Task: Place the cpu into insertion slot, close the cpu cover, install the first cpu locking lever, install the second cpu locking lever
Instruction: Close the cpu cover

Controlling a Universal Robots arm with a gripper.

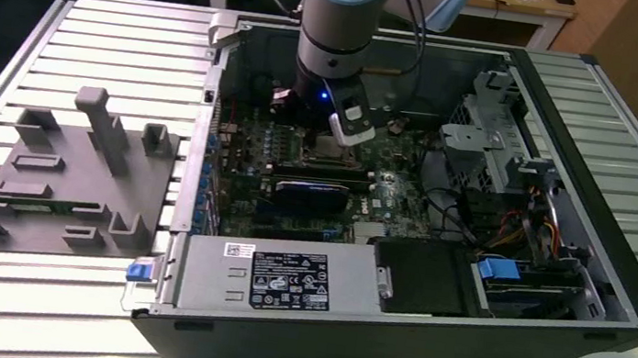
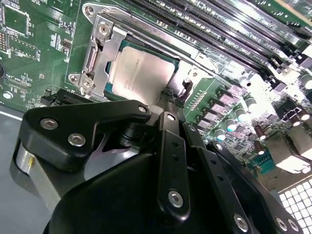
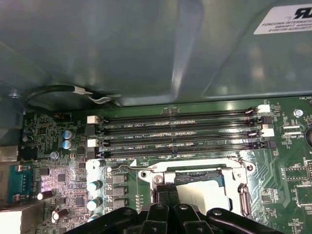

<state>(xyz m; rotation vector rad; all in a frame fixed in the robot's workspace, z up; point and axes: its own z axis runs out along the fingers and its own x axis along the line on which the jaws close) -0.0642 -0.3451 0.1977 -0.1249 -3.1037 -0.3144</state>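
Second wrist view: cpu in insertion slot beneath cpu cover, tool pressed together alongside

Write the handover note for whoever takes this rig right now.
Gripper: fingertips together, down at the edge of the insertion slot; whether they pinch a lever cannot be made out.
Cpu: seated in the slot.
Cpu cover: lying closed over it.
Done: cpu placed, cover shut.
Left: both locking levers; their state is unclear.
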